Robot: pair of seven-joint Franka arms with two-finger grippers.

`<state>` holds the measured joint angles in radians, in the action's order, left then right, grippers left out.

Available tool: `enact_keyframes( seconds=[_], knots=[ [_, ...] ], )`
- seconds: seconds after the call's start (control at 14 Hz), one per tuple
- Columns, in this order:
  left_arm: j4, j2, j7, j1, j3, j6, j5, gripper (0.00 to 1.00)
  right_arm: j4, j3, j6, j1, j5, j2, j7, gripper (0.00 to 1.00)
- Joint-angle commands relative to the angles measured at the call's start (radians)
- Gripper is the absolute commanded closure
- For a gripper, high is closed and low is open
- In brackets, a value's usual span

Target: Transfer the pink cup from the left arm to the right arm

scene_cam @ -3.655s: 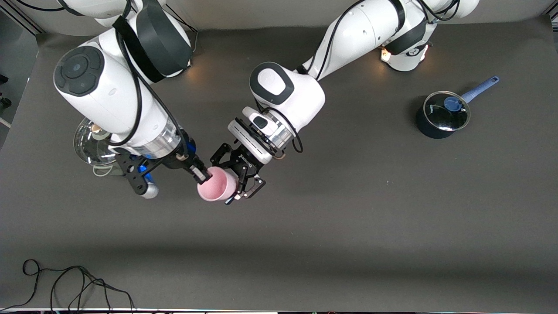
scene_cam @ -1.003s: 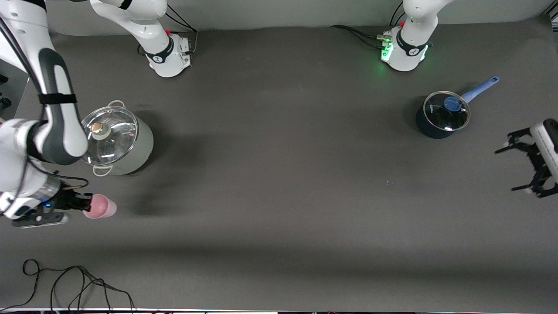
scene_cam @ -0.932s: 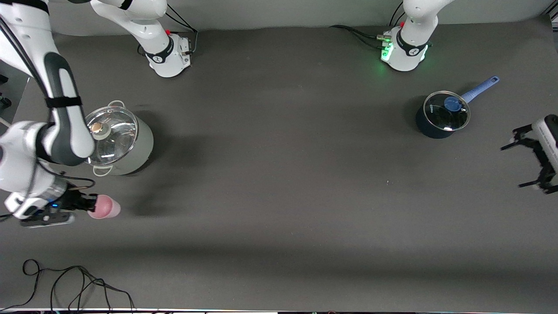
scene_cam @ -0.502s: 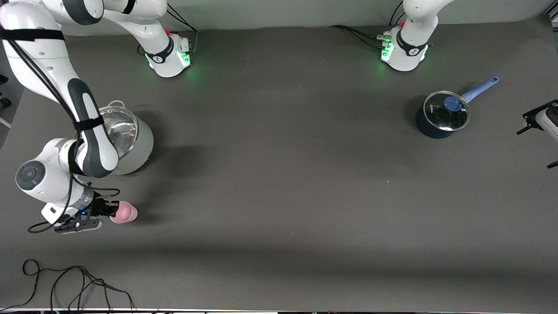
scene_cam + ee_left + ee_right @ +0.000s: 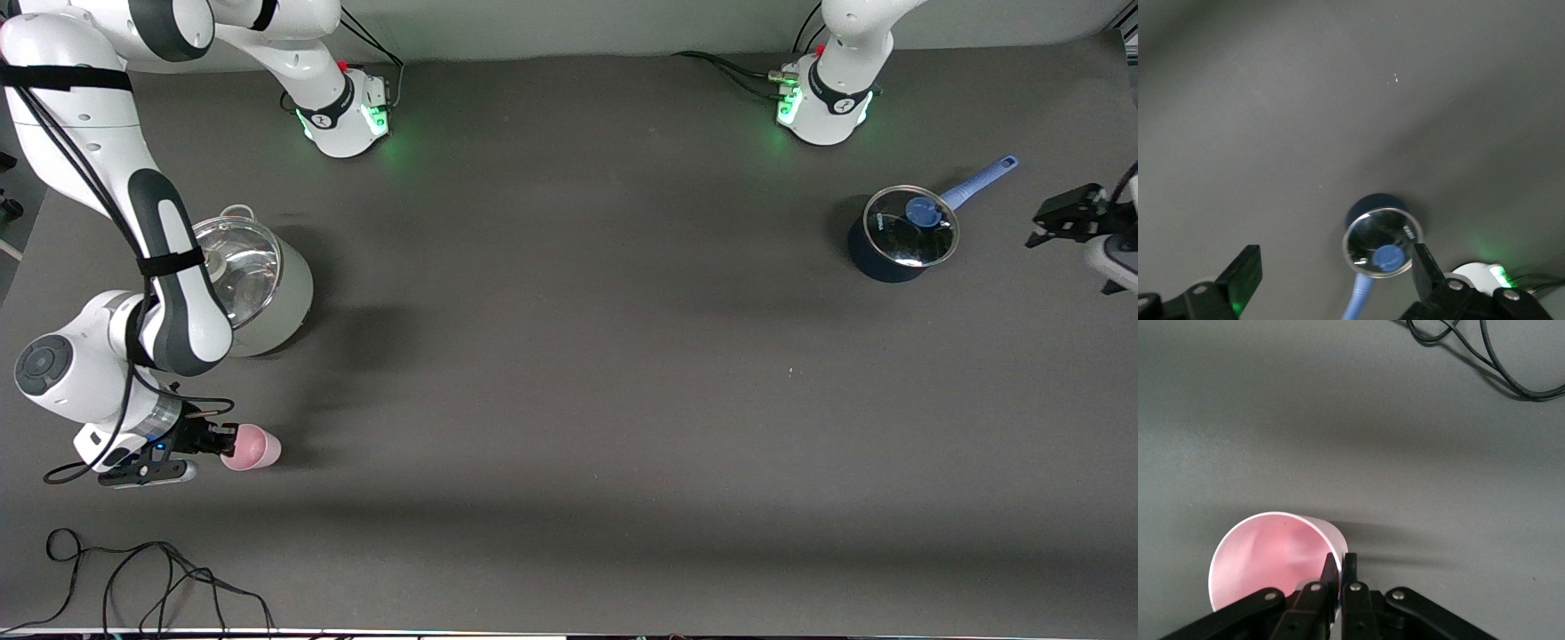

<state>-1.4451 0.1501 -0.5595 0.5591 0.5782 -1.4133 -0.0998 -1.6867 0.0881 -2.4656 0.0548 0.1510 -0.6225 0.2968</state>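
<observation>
Right pincer [image 5: 1337,568] nips only the pink cup [image 5: 1271,553] rim, so it could twist loose; left pincer [image 5: 1338,280], spread empty, is still moving, high up to the right of the saucepan [image 5: 1379,241]

Steel pot [image 5: 267,289], blue saucepan [image 5: 898,240], cable [image 5: 133,578]

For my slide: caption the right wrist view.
Right gripper fingers pinch the pink cup by its rim above the grey table.

We are looking at a robotics lab: two white arms [image 5: 133,204] are standing bolted to a table [image 5: 569,400] covered in dark grey matting, their bases [image 5: 342,116] glowing green. Kitchen props are sitting on it (a steel pot [image 5: 258,284], a blue saucepan [image 5: 902,236]), and a loose cable [image 5: 133,578] is trailing along the edge.
</observation>
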Motion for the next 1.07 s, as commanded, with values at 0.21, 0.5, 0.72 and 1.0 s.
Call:
enact_keyframes(
  seconds=[0.21, 0.5, 0.72, 1.0],
  knots=[
    [-0.017, -0.003, 0.297, -0.07, -0.003, 0.059, -0.018, 0.0, 0.028, 0.001, 0.014, 0.014, 0.147, -0.028, 0.11, 1.0],
    [0.018, 0.012, 0.28, -0.07, -0.001, 0.073, -0.032, 0.0, 0.028, 0.001, 0.007, 0.016, 0.147, -0.045, 0.11, 1.0],
    [0.009, 0.017, 0.302, -0.071, -0.001, 0.07, -0.034, 0.0, 0.028, 0.001, 0.005, 0.016, 0.147, -0.049, 0.11, 1.0],
    [0.003, 0.011, 0.3, -0.071, -0.009, 0.053, -0.032, 0.0, 0.028, 0.002, 0.007, 0.014, 0.144, -0.048, 0.111, 0.53]
  ],
)
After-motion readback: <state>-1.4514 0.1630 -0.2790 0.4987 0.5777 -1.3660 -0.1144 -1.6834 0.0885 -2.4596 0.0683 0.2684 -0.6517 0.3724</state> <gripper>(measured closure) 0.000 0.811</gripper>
